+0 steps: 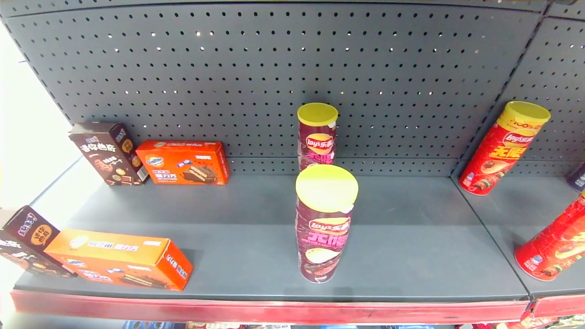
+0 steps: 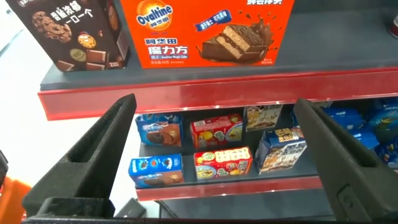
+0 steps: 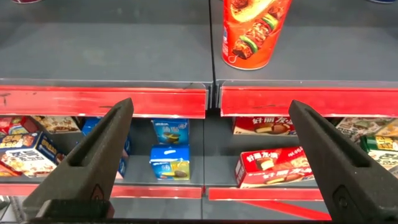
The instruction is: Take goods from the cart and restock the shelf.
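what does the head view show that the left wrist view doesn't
Head view, not left wrist: two purple chip cans standing in line, the front can and the rear can; a red chip can in the next bay; the pegboard back.
Left wrist, not head: the left claw, open, facing the shelf front; rows of small snack boxes on one lower shelf.
Both: the front orange box, the dark brown box beside it, the red shelf edge.

Shop aisle: pegboard-backed shelf (image 1: 411, 237) with snack boxes (image 1: 184, 162) and crisp tubes (image 1: 323, 228)
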